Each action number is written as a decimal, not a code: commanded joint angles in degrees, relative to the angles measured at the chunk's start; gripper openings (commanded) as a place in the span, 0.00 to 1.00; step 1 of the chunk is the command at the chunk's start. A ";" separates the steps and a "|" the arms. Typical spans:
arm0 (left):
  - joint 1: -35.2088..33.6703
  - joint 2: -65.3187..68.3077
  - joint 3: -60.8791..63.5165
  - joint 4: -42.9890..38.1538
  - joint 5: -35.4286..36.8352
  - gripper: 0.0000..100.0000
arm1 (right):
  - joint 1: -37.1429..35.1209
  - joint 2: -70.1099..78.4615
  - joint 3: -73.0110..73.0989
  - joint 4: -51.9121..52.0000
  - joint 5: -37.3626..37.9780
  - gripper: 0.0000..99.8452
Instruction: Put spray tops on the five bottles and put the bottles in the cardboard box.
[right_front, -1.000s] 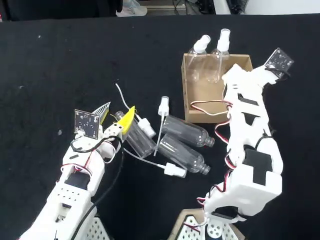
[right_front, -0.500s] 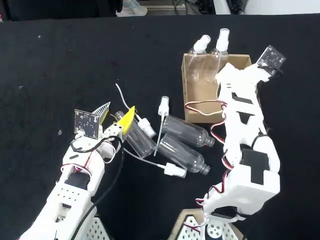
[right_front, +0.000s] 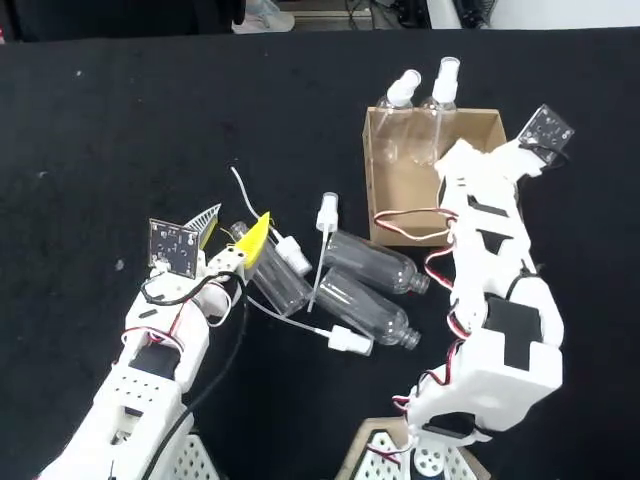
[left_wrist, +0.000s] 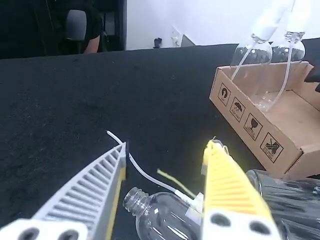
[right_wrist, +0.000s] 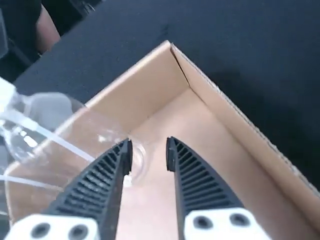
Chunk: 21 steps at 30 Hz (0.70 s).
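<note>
High view: two capped bottles (right_front: 398, 135) stand at the far end of the cardboard box (right_front: 400, 205); three uncapped bottles (right_front: 365, 308) lie on the black table (right_front: 120, 120) among loose spray tops (right_front: 350, 342). Left wrist view: the left pincer (left_wrist: 166, 146) gapes wide and empty above one bottle's open neck. Right wrist view: the right pincer (right_wrist: 148, 143), narrowly parted and empty, hangs over the box floor; one finger perhaps touches a capped bottle.

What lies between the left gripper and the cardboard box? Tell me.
High view: not bare. A loose spray top and a clear bottle lying on its side sit between the left gripper and the cardboard box.
</note>
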 joint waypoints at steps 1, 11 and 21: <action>0.13 -1.32 0.48 -1.14 -0.70 0.24 | 0.35 -1.89 -2.15 -3.78 -0.53 0.09; 0.13 -1.32 0.40 -1.05 -0.70 0.24 | -1.41 -1.54 -1.98 -4.48 -0.35 0.09; 0.13 -1.32 0.40 -1.14 -0.70 0.24 | -3.87 -1.19 -1.89 -4.48 -0.35 0.09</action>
